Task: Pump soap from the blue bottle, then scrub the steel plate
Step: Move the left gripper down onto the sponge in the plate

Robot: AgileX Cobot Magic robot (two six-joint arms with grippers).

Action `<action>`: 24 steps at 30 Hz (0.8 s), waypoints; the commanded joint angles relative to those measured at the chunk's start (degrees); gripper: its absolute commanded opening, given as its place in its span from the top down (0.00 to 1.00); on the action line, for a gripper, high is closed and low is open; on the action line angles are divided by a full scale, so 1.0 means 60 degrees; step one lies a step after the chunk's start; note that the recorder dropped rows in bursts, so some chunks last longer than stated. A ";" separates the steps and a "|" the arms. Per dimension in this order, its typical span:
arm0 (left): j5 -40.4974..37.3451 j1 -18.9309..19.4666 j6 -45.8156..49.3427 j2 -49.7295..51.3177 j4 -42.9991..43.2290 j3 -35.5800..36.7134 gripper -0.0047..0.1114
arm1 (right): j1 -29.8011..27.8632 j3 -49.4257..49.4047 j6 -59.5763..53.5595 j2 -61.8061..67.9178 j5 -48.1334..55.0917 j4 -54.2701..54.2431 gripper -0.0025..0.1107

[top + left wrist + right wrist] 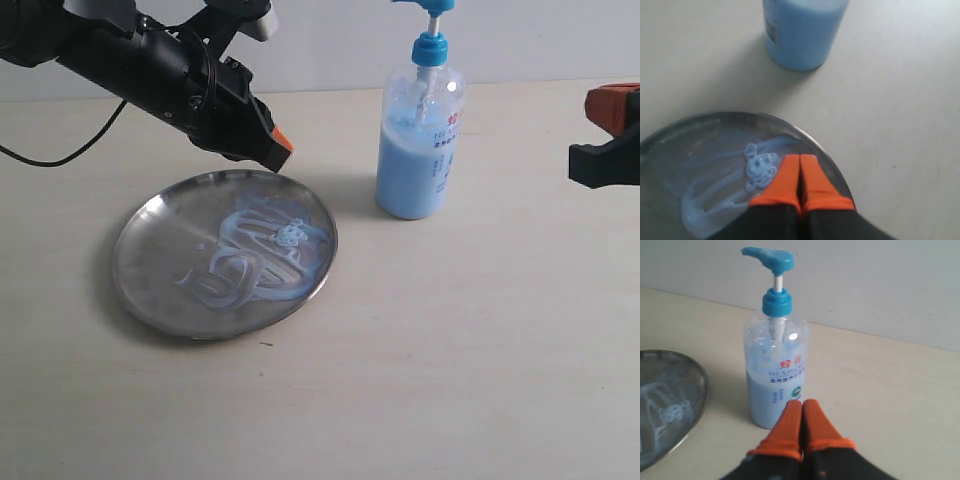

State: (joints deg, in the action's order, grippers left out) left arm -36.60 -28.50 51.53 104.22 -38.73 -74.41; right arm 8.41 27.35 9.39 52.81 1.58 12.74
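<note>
Counter (450, 360): a pale, plain surface on which the plate and the bottle are set.
Steel plate (140, 285): laid flat on the counter, left of centre in the exterior view; its raised rim is seen all round.
Soap (245, 255): spread as whitish-blue swirled streaks over the middle of the plate and towards the bottle side, with a small cluster of ringlets among them.
Blue bottle (412, 165): stood upright on the counter just beside the plate, at its far right in the exterior view, not touching it. Light-blue liquid is seen up to well past half its height. The pump head is raised, and its spout is turned towards the plate side.
Left tool (800, 161): its two orange fingers are pressed together with nothing held between them. It is held over the plate's far rim, close by the cluster of ringlets; the plate is not touched.
Right tool (802, 407): its orange fingers are likewise closed tight, and nothing is gripped. It is pointed at the bottle but kept well apart from it, at the right edge of the exterior view.
</note>
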 commanded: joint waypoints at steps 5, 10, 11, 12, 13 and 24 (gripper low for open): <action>0.0162 -0.0037 -0.0128 0.0055 0.0018 -0.0061 0.96 | -0.1580 0.0103 0.0053 0.0011 -0.0352 -0.0518 0.98; 0.0147 -0.0037 -0.0128 0.0521 0.0018 -0.0256 0.96 | -0.1651 0.0103 0.0144 0.0011 -0.0352 -0.0873 0.98; 0.0147 -0.0037 -0.0128 0.0619 0.0018 -0.0353 0.96 | -0.1651 0.0103 0.0267 0.0011 -0.0379 -0.0873 0.98; 0.0147 -0.0037 -0.0128 0.0728 0.0018 -0.0470 0.96 | -0.1651 0.0103 0.0410 0.0011 -0.0375 -0.0873 0.98; 0.0147 -0.0037 -0.0128 0.0803 0.0018 -0.0571 0.96 | -0.1651 0.0103 0.0469 0.0011 -0.0375 -0.0873 0.98; -0.0688 -0.0186 -0.1324 0.2544 0.1607 -0.2346 0.96 | -0.1630 0.0103 0.1062 0.0011 -0.0375 -0.0873 0.98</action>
State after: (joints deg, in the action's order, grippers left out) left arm -40.05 -28.99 44.85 118.45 -29.94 -86.97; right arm -1.09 27.35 15.17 52.81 0.00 7.45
